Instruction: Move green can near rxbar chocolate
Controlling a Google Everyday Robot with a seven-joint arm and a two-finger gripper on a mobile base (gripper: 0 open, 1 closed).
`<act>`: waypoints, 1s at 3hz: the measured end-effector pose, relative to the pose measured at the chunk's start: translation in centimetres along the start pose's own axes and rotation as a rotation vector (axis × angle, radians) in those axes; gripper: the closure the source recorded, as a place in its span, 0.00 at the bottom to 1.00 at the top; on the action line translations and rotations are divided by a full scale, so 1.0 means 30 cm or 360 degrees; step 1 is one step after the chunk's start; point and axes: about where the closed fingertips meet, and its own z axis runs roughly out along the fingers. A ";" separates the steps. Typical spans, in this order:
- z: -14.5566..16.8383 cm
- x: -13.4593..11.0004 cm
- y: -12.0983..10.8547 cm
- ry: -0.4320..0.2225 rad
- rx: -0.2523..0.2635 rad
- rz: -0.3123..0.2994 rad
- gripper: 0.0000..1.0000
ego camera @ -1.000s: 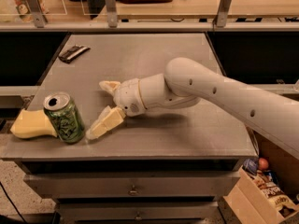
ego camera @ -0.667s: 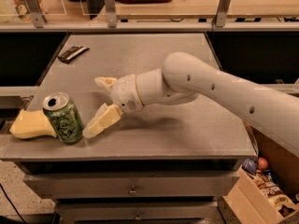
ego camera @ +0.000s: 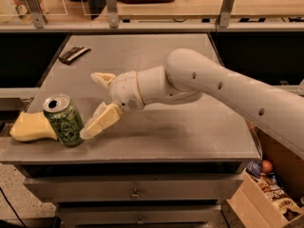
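Gripper [ego camera: 97, 101] has slid left to the green can [ego camera: 65, 122] at lower left, jaws spread wide — we judge the grasp imminent, with the rxbar chocolate [ego camera: 73, 54] well apart, upper left.

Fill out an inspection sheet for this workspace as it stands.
Surface: grey table, with drawers below.
Job's things: green can upright near the front left edge; rxbar chocolate flat at the far left, well apart from it.
Clutter: yellow sponge against the can's left side.
Grippers: pincer open, just right of the can, not closed on it.
Cables: thin dark cable on the floor, lower left.
Surroundings: cardboard box holding snack packets, lower right.
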 end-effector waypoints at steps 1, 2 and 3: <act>0.021 -0.004 0.062 -0.0058 -0.0027 0.0062 0.00; 0.033 -0.009 0.070 -0.0071 -0.0038 0.0069 0.00; 0.058 -0.012 0.080 -0.0084 -0.0067 0.0086 0.00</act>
